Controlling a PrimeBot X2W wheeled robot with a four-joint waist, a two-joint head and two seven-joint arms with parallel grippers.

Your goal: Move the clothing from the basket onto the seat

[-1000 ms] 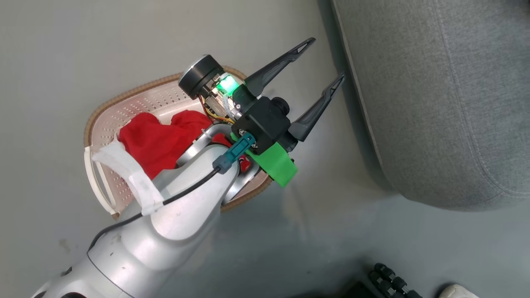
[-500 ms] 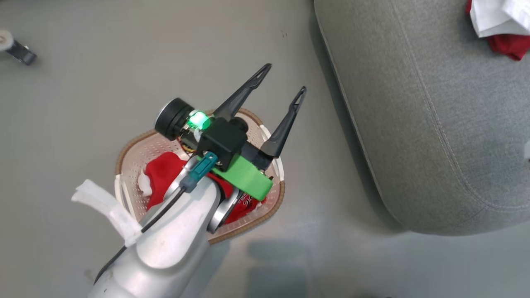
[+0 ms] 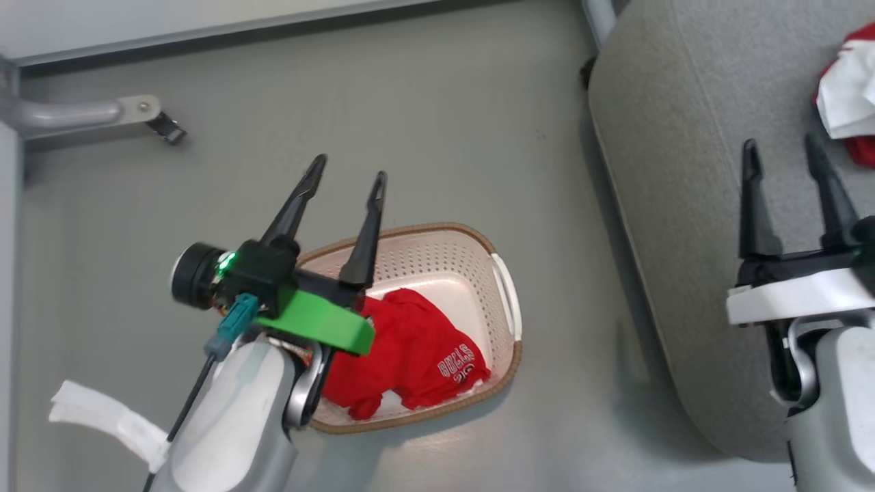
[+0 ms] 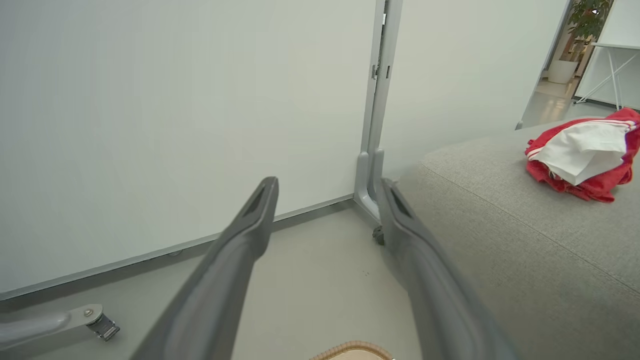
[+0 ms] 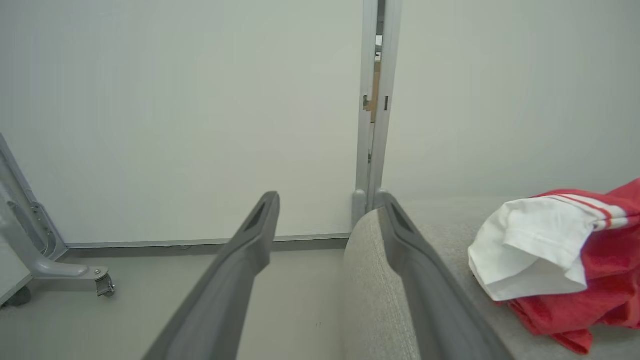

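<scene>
A red garment with white "BULLS" lettering lies in the cream basket on the floor. My left gripper hovers over the basket's left end, open and holding nothing, its fingers pointing past the rim toward the wall. A second red and white garment lies bunched on the grey seat at the right. Over that seat my right gripper stands open and empty, just short of the garment. The right wrist view shows this garment on the seat right of the open gripper. In the left wrist view the gripper is open, with the seat and garment to the right.
A pale wall with a grey partition post stands behind the floor and the seat. A grey frame leg with a caster reaches in at the upper left. Bare grey floor separates basket and seat.
The head view has swung round, bringing the right gripper and the garment on the seat into it. The left gripper stays open above the basket.
</scene>
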